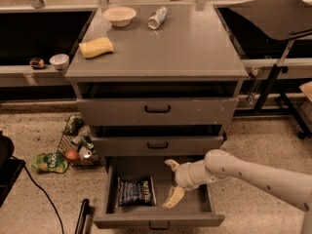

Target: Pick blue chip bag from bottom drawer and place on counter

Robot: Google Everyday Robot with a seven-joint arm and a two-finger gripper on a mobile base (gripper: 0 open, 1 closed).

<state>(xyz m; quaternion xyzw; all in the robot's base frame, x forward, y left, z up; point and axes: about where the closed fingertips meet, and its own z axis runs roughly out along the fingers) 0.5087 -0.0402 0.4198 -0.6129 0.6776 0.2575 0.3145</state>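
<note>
Gripper (pixel 171 182) sits inside the open bottom drawer (pixel 195 220), just right of the blue chip bag (pixel 136 191). Jaws spread wide, holding nothing, clear of bag.

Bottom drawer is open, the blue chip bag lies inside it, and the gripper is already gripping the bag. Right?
No. The camera view shows the gripper open inside the bottom drawer, beside the blue chip bag, not gripping it. The rest holds.
</note>
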